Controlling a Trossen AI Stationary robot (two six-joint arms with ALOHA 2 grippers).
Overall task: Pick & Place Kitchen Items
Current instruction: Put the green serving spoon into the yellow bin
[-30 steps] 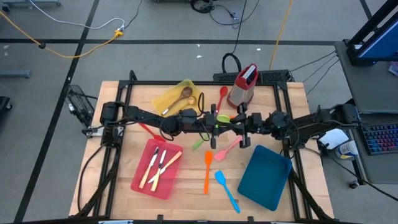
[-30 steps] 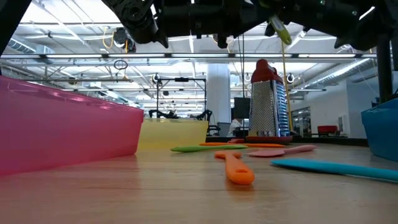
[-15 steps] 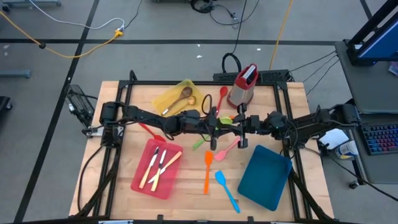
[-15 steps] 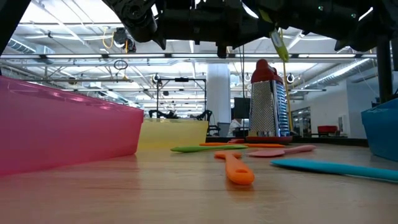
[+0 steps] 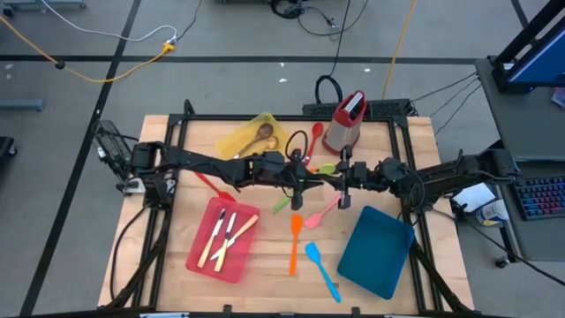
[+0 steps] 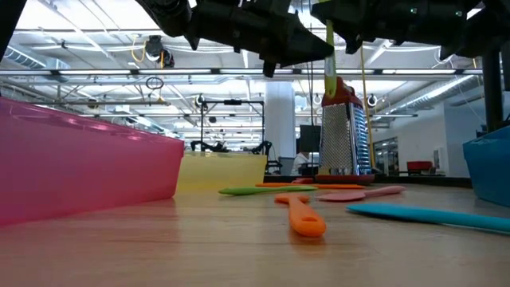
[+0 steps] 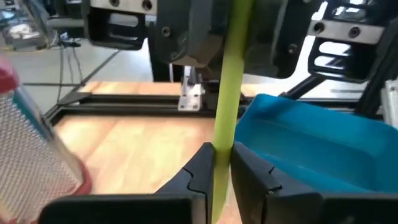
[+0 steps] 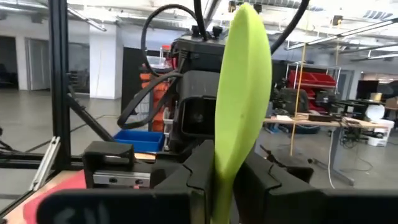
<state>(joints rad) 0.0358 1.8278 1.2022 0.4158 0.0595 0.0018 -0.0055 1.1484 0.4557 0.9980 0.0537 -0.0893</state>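
A light-green spoon (image 6: 329,56) hangs upright above the table's middle, blade (image 8: 242,87) on top, between my two arms. My left gripper (image 5: 308,179) reaches in from the table's left and is shut on the spoon. Facing it from the right, my right gripper (image 5: 339,179) is shut on it too. On the table lie an orange spatula (image 5: 294,243), a blue spatula (image 5: 323,271), a pink spatula (image 5: 323,212), a green utensil (image 5: 282,204), a red spoon (image 5: 316,137) and a red spatula (image 5: 210,185). My left gripper pinches the spoon's handle (image 7: 222,158) between its two fingers, coming in about level from the table's left, fingers across the handle. The handle stands upright and clear of the table. My right gripper pinches the spoon's neck just under the blade (image 8: 225,177) between its two fingers, coming in from the table's right. The blade rises above the fingers, and the handle hangs below.
A pink-red tray (image 5: 201,256) at the near left holds pale-handled cutlery. A yellow tray (image 5: 237,139) at the far left holds wooden spoons. A blue tray (image 5: 375,252) lies at the near right. A red-topped grater (image 5: 344,119) stands at the far middle.
Both grippers have tipped while keeping hold of the green spoon. Against the slant it had a second ago, the spoon has swung upright, and its hanging handle end has come a little toward the table's left.
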